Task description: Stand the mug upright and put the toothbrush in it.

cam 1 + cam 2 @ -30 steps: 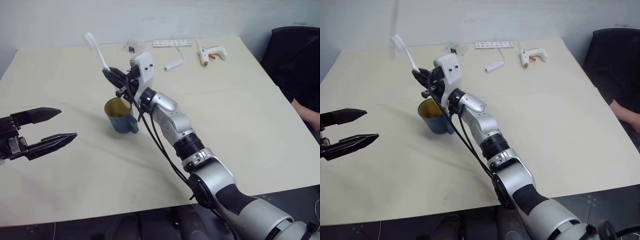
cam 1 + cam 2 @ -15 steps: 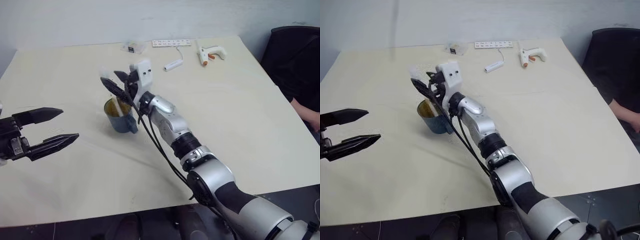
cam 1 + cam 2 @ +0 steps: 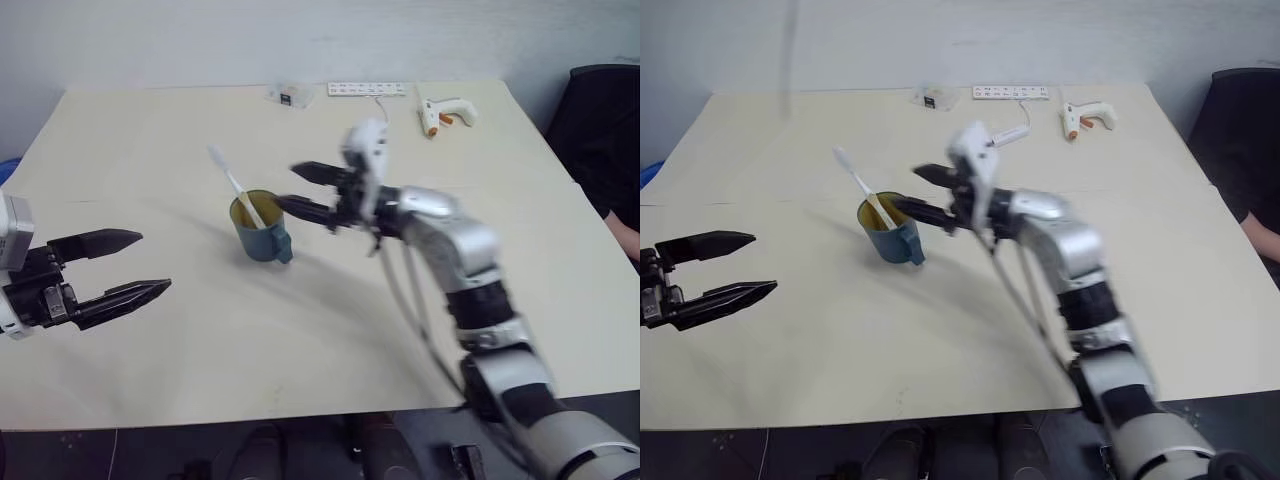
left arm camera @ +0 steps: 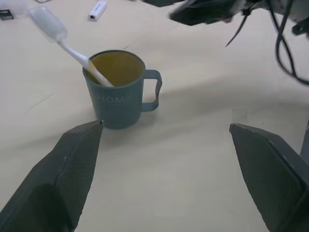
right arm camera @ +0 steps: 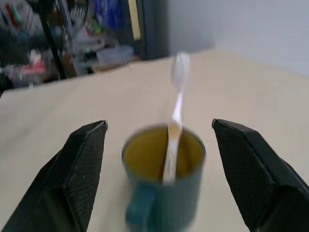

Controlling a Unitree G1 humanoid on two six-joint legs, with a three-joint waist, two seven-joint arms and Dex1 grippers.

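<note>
The blue-grey mug [image 3: 262, 228] stands upright on the cream table [image 3: 300, 330], handle toward the near right, yellowish inside showing. The white toothbrush [image 3: 232, 185] stands in it, its head leaning up and to the far left over the rim. My right gripper [image 3: 290, 187] is open just right of the mug, pointing left at it and holding nothing. From the right wrist view the mug [image 5: 161, 179] and toothbrush [image 5: 176, 111] sit between the spread fingers [image 5: 82, 164]. My left gripper [image 3: 152, 262] hangs open and apart to the mug's left; the left wrist view looks at the mug [image 4: 118, 92].
Along the far edge lie a white power strip [image 3: 365, 89], a white glue gun [image 3: 445, 112] with an orange tip and a small clear box [image 3: 290, 96]. A short white cylinder with a cord [image 3: 1010, 135] lies behind my right wrist. A black chair [image 3: 605, 110] stands at the right.
My right gripper opened and let the toothbrush go; it now stands in the mug. The gripper then drew back to the right. The left gripper kept still; the camera shifted.
</note>
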